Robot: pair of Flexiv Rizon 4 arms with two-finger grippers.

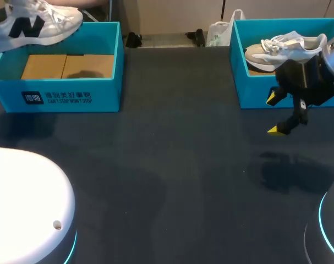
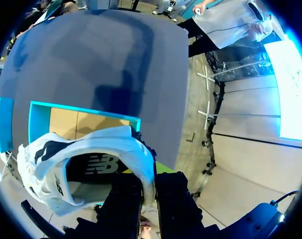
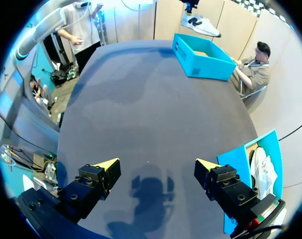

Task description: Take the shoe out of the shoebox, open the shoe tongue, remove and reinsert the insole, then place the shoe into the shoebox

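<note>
Right pincer: your right pincer (image 1: 273,114) hung over the tabletop (image 1: 172,165) near its right edge, just short of the right shoebox (image 1: 249,91). Its yellow tips stood wide apart and held nothing.
Right shoebox: it sat at the far right corner with a second shoe (image 1: 285,48) lying inside, untouched.
Left shoebox: the left shoebox (image 1: 73,96) sat at the far left corner, with only its cardboard floor showing.
Shoe: the shoe (image 1: 34,22) was up above that box's far rim, clear of it.
Left pincer: your left pincer (image 2: 150,191) was clamped on the shoe's collar rim.
Done: I judge you had finished the take-out step.
Left: the tongue, the insole out and back in, and the return to the box.
</note>
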